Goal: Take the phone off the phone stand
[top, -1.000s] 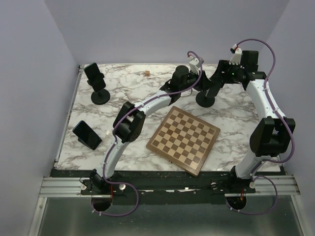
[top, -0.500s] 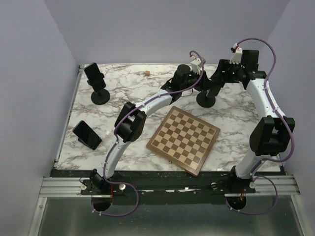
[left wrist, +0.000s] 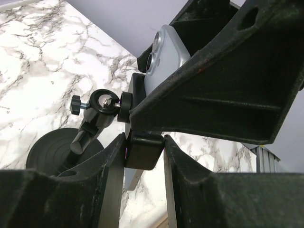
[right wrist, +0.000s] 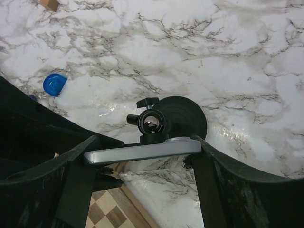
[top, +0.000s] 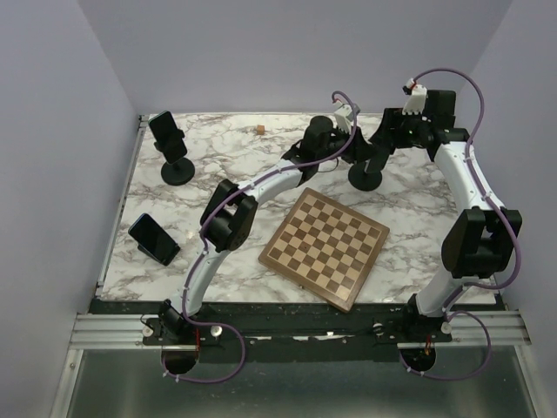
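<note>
Lifting phone (right wrist: 142, 151) clear of phone stand (right wrist: 152, 122) judged step in hand. Stand placed at far side of marble table (top: 235, 157), beyond chessboard (top: 325, 248). Phone seen edge-on, pinched side to side by right gripper (right wrist: 145, 153), not yet freed from cradle (left wrist: 142, 160). Cradle block clamped between left gripper (left wrist: 145, 147) fingers (left wrist: 111, 180). Phone best drawn straight out along cradle, untwisted; stand to be held down firmly so round base (right wrist: 187, 114) is not tipped.

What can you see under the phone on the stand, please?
The stand's ball joint and round base, on the marble table. The phone itself hides how it is held there.
</note>
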`<state>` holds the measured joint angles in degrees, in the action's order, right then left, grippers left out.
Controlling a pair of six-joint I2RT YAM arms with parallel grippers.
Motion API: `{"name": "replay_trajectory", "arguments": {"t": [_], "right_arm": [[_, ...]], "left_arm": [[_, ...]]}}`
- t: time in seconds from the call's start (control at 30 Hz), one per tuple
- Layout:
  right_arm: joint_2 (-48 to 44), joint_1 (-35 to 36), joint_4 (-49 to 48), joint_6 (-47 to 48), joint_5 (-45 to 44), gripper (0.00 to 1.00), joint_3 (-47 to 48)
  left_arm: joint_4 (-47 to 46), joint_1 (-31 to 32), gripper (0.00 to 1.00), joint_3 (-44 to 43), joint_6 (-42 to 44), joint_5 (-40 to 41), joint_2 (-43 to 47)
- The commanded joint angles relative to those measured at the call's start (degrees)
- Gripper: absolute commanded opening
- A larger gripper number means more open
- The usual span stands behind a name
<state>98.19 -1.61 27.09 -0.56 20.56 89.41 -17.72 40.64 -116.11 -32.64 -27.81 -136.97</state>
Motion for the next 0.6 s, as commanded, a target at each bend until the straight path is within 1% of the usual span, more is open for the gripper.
{"name": "replay_trajectory", "arguments": {"t": [0.0, 0.1, 0.17, 0.27, 0.33, 0.43, 0.53, 0.57], "right_arm": [[0.3, -2.1, 0.2, 5.7, 3.9, 0.01, 2.2], [1.0, -2.6, -0.2, 6.9, 6.5, 0.01, 1.1], [1.1, -3.1, -1.2, 7.0, 7.6, 0.01, -0.1], [0.8, -4.2, -1.6, 7.4, 13.7, 0.01, -0.6], [0.5, -4.7, -0.5, 8.4, 18.5, 0.00, 0.4], [1.7, -5.1, 4.7, 10.8, 23.6, 0.01, 4.3], [2.1, -5.2, 5.3, 10.9, 29.1, 0.01, 4.4], [2.3, -5.2, 5.4, 10.8, 29.5, 0.01, 4.2]], "left_arm": [[8.3, -2.4, 0.00, 1.7, -2.5, -5.2, 0.2], [6.5, -3.5, 0.00, 2.6, -4.8, -6.5, -0.4], [6.9, -3.8, 0.00, 2.2, -6.3, -6.3, -0.9], [6.7, -4.2, 0.00, 1.8, -9.6, -6.4, -1.3], [5.5, -4.4, 0.00, 1.9, -10.2, -7.1, -1.5], [5.0, -4.9, 0.00, 0.9, -11.6, -8.7, -2.8], [7.6, -5.1, 0.00, -1.6, -12.1, -9.5, -4.3], [8.2, -5.1, 0.00, -2.0, -12.4, -9.4, -4.7]]}}
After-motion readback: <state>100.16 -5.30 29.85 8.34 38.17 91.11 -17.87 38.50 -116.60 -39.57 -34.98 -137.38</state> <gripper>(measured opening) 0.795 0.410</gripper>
